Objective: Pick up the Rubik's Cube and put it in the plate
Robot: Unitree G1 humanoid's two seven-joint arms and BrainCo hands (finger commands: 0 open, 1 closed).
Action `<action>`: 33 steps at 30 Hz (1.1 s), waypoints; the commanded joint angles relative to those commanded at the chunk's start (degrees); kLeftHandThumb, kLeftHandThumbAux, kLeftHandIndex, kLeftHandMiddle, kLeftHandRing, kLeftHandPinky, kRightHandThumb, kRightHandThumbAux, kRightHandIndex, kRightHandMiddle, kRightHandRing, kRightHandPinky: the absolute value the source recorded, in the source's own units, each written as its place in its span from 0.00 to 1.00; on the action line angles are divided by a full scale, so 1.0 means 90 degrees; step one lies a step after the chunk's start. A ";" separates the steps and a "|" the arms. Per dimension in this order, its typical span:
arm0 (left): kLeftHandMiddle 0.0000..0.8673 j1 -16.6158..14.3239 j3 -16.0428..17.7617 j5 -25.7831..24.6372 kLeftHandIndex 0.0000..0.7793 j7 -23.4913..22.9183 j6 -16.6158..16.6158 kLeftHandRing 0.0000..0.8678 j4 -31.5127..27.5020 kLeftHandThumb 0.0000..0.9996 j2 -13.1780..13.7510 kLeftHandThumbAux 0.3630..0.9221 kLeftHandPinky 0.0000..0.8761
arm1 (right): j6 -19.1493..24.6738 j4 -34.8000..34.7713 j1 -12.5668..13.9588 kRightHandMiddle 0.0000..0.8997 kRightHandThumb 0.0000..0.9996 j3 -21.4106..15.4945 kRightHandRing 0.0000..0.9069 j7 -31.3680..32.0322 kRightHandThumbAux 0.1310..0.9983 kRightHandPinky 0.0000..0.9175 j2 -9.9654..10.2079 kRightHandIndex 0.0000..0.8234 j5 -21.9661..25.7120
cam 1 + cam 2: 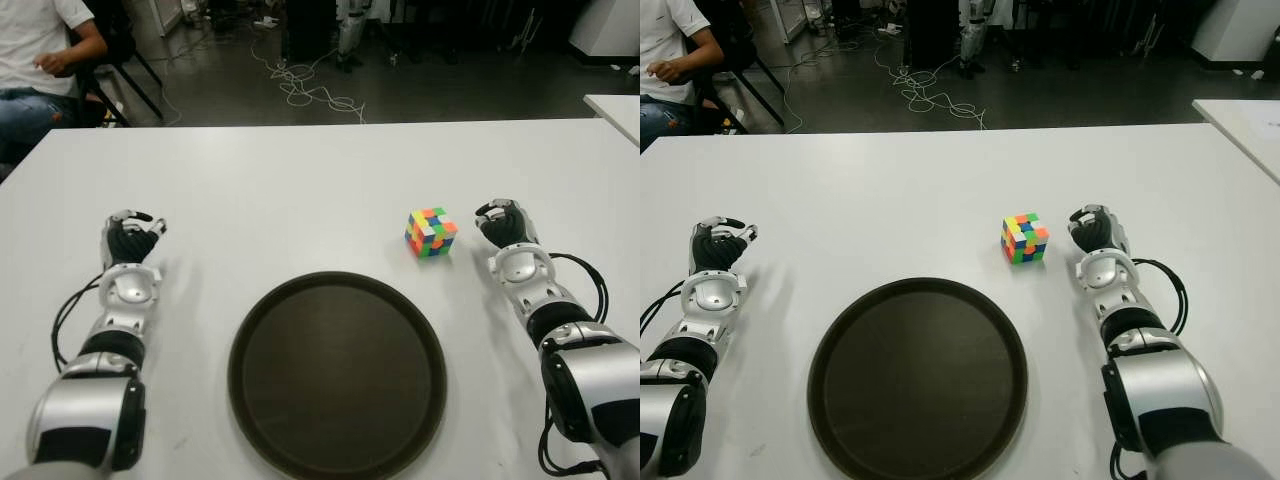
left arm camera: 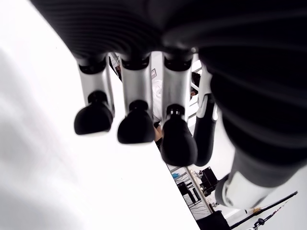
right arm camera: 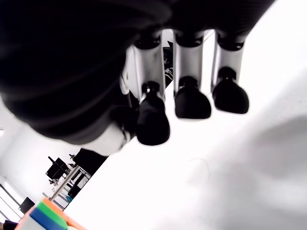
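The Rubik's Cube point(image 1: 431, 232) stands on the white table point(image 1: 300, 190), just beyond the far right rim of the round dark plate point(image 1: 337, 372). My right hand point(image 1: 505, 225) shows a short way to the cube's right, apart from it, fingers relaxed and holding nothing. In the right wrist view the fingertips point(image 3: 192, 103) hang free above the table, and a corner of the cube point(image 3: 45, 218) shows farther off. My left hand point(image 1: 130, 235) shows at the table's left side, well left of the plate, fingers point(image 2: 136, 127) relaxed and empty. Nothing lies in the plate.
A seated person point(image 1: 40, 60) is beyond the table's far left corner. Cables point(image 1: 305, 90) lie on the floor behind the table. The corner of another white table point(image 1: 615, 110) shows at the right.
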 joint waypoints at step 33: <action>0.94 0.0001 -0.0018 0.0026 0.57 0.0041 0.0017 0.94 0.0022 0.71 0.0004 0.60 0.92 | -0.0002 0.0003 0.0017 0.87 0.70 -0.0087 0.88 0.0091 0.68 0.86 0.0000 0.53 0.0091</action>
